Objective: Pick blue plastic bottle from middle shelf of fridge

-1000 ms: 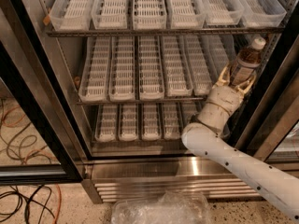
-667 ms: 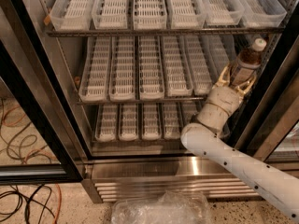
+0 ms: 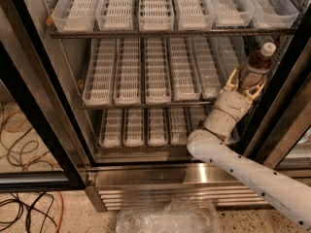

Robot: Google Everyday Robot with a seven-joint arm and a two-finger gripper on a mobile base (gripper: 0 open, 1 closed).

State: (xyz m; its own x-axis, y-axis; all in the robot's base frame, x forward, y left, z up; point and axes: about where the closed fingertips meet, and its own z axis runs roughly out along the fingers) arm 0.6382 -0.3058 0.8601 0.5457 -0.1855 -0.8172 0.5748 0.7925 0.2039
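Speckled floor with loose cables lies before your tall glass-door fridge (image 3: 146,178), its white interior stacked with clear ribbed plastic trays (image 3: 155,67). At the right end of the thin wire middle shelf (image 3: 146,104), your white two-finger gripper (image 3: 247,82) clasps the slim clear plastic bottle (image 3: 256,62) of dark liquid (white cap up, leaning slightly right), one finger on each side of its lower body.

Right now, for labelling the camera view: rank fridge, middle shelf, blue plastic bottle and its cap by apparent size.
1. fridge
2. middle shelf
3. blue plastic bottle, gripper closed around it by the shelf's right end
4. white cap
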